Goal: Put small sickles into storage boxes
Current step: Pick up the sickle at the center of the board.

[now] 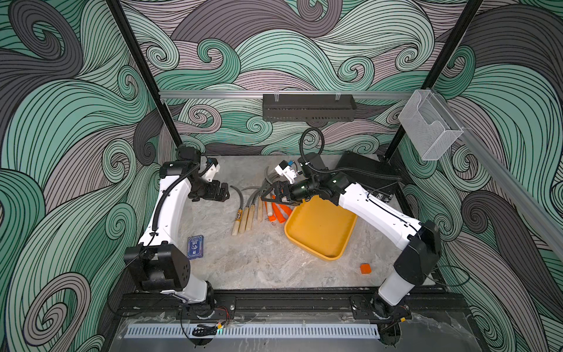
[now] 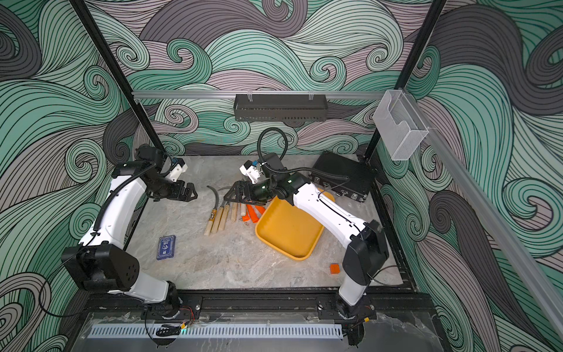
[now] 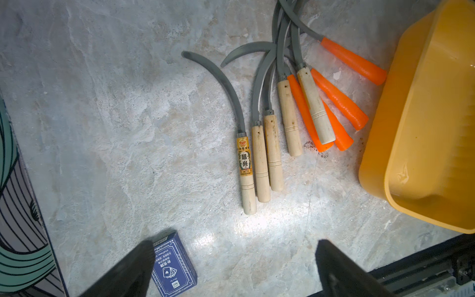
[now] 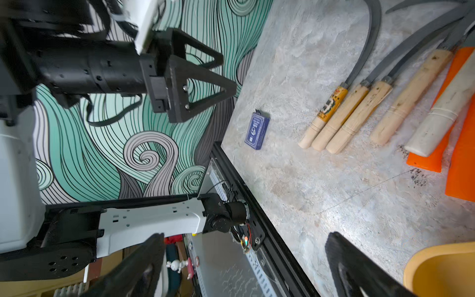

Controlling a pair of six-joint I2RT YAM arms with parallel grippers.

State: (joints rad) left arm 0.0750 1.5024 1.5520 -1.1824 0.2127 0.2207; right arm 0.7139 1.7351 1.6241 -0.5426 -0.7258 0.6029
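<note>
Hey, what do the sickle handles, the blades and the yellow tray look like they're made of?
Pale handles: bare wood, probably; matte, stained, with turned grooves.
Orange handles: likely plastic or rubber; uniform colour, slightly textured.
Blades: dull grey metal, apparently; unpolished.
Tray: moulded plastic, semi-glossy; soft highlights, rounded corners.

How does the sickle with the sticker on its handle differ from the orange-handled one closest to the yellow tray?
The stickered sickle has a pale, straight wooden handle; the orange-handled sickle has a plain tapered one. The stickered sickle's blade lies clear of the rest; the orange-handled sickle's blade is tangled with others. Both have curved grey blades and lie outside the tray.
</note>
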